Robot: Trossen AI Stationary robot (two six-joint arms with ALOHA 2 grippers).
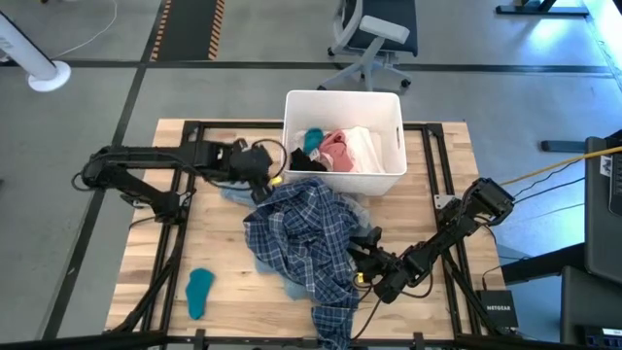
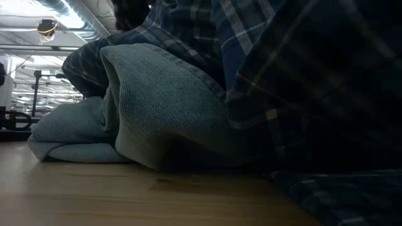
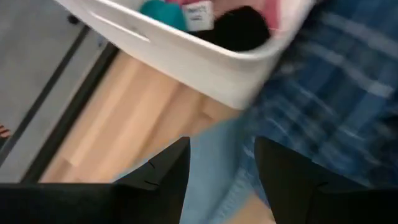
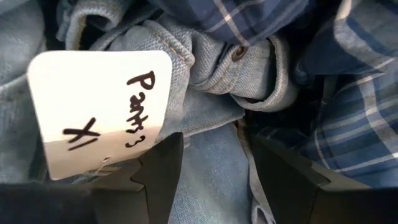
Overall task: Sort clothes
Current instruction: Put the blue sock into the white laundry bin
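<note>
A blue-and-white plaid shirt [image 1: 306,228] lies heaped mid-table over light blue-grey denim pants [image 4: 211,81] that carry a white tag [image 4: 99,106]. A teal piece [image 1: 199,292] lies flat at the near left. Teal [image 1: 313,139], pink [image 1: 335,148], white [image 1: 369,146] and black [image 1: 309,160] clothes lie in the white bin [image 1: 340,180]. My left gripper [image 1: 260,175] is open at the heap's far left by the bin's near corner, over light blue cloth [image 3: 217,155]. My right gripper [image 1: 362,255] is open at the heap's right side, with the pants' denim between its fingers. My left gripper has light blue cloth in view beyond its open fingers [image 3: 168,174]; I cannot tell whether they touch it. My right gripper comes level from the table's right, its open fingers [image 4: 155,180] on either side of a denim fold [image 4: 211,162] below the waistband; touching or not, I cannot tell.
The bin stands at the table's far middle, close behind the heap. In the low view the pants [image 2: 169,107] and shirt [image 2: 301,75] fill the picture. Bare wood [image 1: 175,253] shows at the near left around the teal piece. An office chair [image 1: 374,39] stands beyond the table.
</note>
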